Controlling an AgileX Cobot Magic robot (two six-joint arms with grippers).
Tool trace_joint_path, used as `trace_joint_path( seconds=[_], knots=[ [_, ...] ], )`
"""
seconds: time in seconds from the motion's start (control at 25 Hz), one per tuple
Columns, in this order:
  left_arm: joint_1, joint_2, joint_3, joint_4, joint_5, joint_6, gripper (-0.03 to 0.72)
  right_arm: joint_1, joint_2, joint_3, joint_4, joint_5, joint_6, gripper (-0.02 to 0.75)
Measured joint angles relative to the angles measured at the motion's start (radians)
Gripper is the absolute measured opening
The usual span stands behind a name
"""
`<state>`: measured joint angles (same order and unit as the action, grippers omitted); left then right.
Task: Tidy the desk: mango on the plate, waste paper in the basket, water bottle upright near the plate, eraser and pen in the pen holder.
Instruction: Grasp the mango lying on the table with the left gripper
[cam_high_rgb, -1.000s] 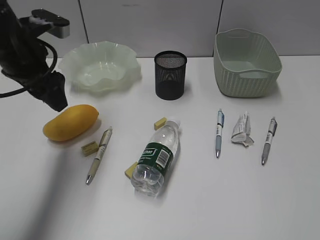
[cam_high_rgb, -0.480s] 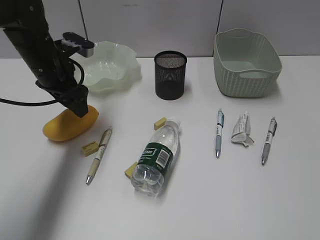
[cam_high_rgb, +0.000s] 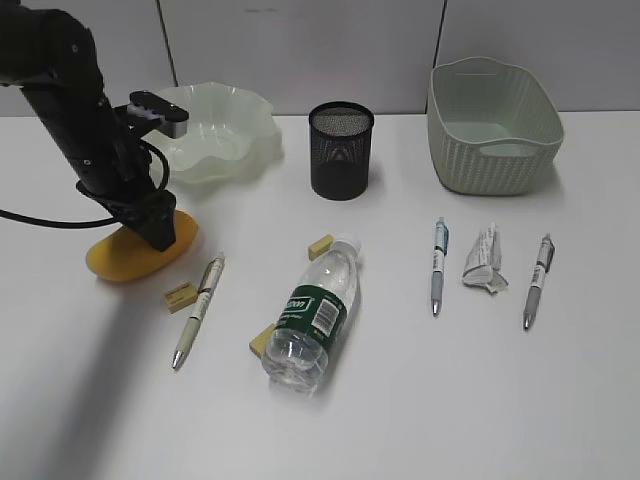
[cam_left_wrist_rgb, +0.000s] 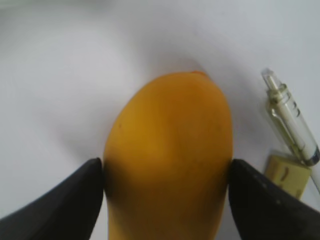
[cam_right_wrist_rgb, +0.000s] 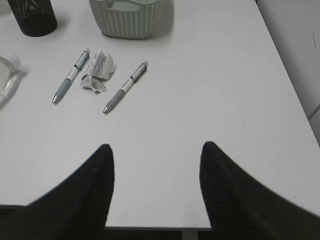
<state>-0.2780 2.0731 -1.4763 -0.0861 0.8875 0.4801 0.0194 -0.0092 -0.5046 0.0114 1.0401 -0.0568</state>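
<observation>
Dropping from above the desk's left edge, the left gripper is now straddling the mango, jaws wide and touching its flanks, readying its lift toward the plate.

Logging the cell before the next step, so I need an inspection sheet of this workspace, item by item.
Surface: white desk, dry.
Job's things: mango on desk; plate, basket and pen holder empty as far as visible; water bottle lying down; waste paper, three pens, three erasers loose.
Clutter: nothing seen.
Grippers: left gripper straddles the mango, fingers at its sides; right gripper open, empty.
Cables: black cable from left arm.
Surroundings: grey wall panels.
</observation>
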Motion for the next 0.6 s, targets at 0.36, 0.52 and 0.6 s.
trace_joint_path(
  seconds=[0.36, 0.52, 0.6],
  knots=[
    [0.006, 0.026, -0.017, -0.021, 0.002, 0.011, 0.589, 0.0, 0.0, 0.0, 0.0, 0.0, 0.0, 0.442],
    [0.006, 0.028, -0.019, -0.022, 0.009, 0.011, 0.57, 0.0, 0.0, 0.0, 0.0, 0.0, 0.0, 0.442],
    [0.006, 0.029, -0.021, -0.022, 0.013, 0.011, 0.568, 0.0, 0.0, 0.0, 0.0, 0.0, 0.0, 0.442]
  ],
)
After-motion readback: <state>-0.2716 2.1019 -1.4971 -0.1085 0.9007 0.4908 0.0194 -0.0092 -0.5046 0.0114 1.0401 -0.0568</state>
